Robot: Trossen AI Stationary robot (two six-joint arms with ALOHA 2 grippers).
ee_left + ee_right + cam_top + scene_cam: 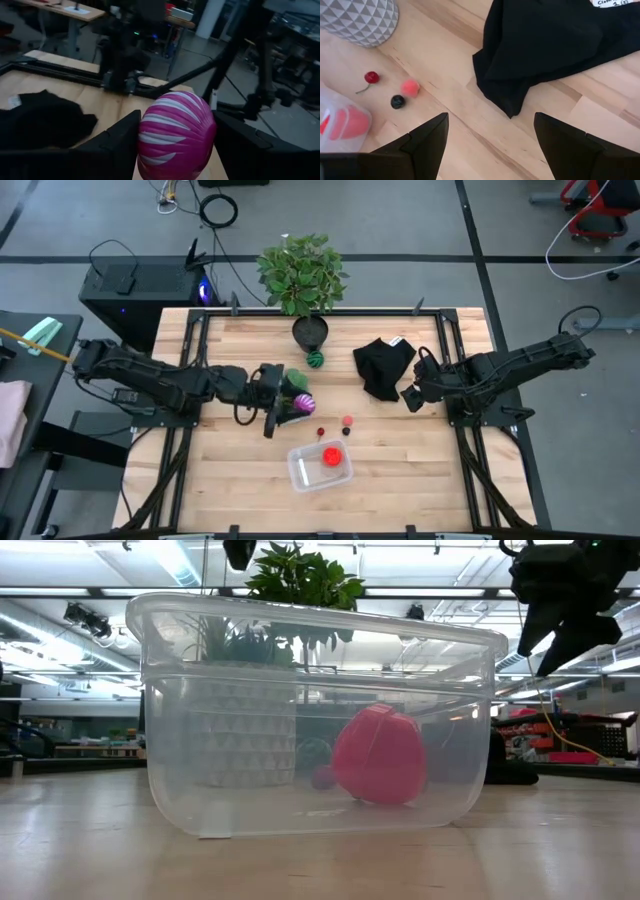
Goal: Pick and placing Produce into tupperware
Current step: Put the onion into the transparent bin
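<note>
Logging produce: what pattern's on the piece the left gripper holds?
Magenta ball with white stripes; left wrist view.

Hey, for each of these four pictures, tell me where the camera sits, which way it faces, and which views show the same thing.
High view: above the table, looking straight down; both arms show, left gripper and right gripper.
Low view: at tabletop height, looking level through the clear tub; a dark gripper hangs at upper right.
Left wrist view: on the left arm, facing its fingers shut on a purple striped ball.
Right wrist view: on the right arm, facing down past open fingers at a black cloth.
Shared: the red piece in the tub shows in high, low and right wrist views.
</note>
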